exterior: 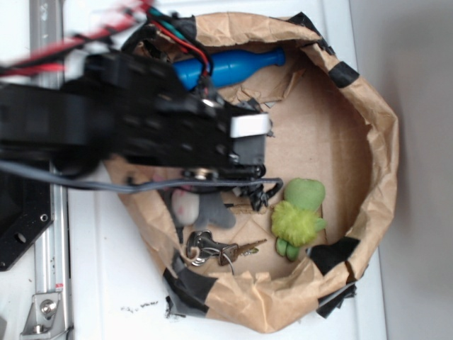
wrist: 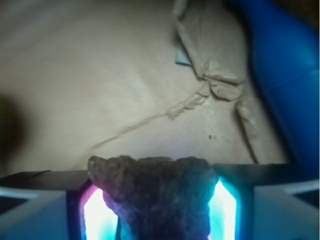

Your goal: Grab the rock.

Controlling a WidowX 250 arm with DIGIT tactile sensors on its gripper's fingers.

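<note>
A white surface (exterior: 106, 283) fills the room's working area, with a metal rail along its left edge and a grey wall past its right edge. Most of the surface is taken up by a round brown paper basin (exterior: 379, 134), its crumpled rim patched with black tape. The black robot arm (exterior: 106, 120) reaches in from the left, blurred, with red and black wires trailing over it, and covers the basin's left half. Behind it, at the basin's upper rim, lies a blue bottle-shaped toy (exterior: 237, 65). Near the lower right rim sits a green plush toy (exterior: 299, 216), and toward the lower left a grey plush toy (exterior: 198, 209) lies partly under the arm, with a bunch of keys (exterior: 212, 248) just below it. Seen from the wrist, the tool (wrist: 160, 205) is clamped on the rock (wrist: 155, 192): the rough brown chunk sits between the two fingers (wrist: 40, 210), touching both, with a pink and cyan glow on either side of it and the paper floor beyond.
</note>
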